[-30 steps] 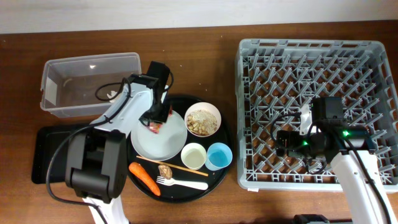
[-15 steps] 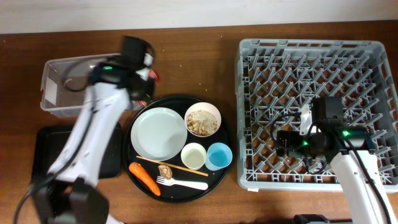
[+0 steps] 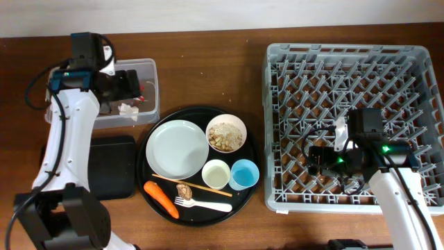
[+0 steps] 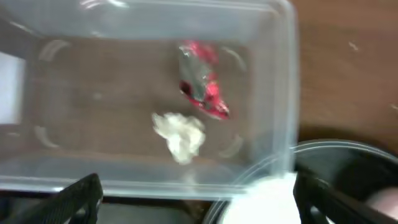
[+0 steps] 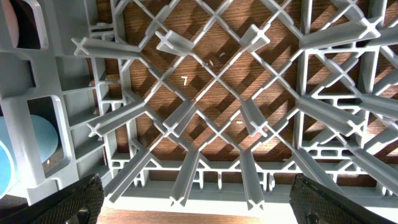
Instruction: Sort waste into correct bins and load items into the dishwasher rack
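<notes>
Hovering my left gripper [image 4: 198, 200], jaws wide and empty, over clear tub [image 4: 287, 93]; red wrapper [image 4: 202, 87] inside. Risk: I snag its wall swinging out.

The dishwasher rack [image 3: 347, 50] bristles with upright pegs [image 3: 326, 83]; the clear tub [image 3: 150, 104] stands open-topped.

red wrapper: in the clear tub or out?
In. Left wrist view shows the red wrapper lying on the floor of the clear tub, beside the white tissue, inside its walls.
</notes>
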Available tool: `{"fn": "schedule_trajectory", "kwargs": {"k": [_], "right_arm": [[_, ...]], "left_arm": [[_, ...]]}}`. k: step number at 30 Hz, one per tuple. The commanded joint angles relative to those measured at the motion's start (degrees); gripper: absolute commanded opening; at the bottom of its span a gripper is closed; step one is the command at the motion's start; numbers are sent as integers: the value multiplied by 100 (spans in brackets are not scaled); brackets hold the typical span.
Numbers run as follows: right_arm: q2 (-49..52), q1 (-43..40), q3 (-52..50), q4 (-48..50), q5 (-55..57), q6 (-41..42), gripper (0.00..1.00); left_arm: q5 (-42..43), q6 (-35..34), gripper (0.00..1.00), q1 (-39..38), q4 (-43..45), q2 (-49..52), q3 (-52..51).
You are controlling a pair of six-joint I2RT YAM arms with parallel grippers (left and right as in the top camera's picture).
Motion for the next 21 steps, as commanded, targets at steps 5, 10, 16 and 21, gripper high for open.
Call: {"fn": "schedule_trajectory", "kwargs": {"k": [5,10,16,21], "right_arm": [[4,-22,87,0,11,39,98],[4,-22,87,-4,11,22,98],[4,-22,87,-7,9,22,98],[4,-22,87,-7,9,24,98]], "left_arm": [[1862,-35,84,-1080,-2057,-444,-72],[1867,-35,77,-1991,-2538,-444,-614],[1867,-516,68,-2785,-1779,-444,-1523],[1867,-767,68,-3088,-1126,-437,-2175]]}}
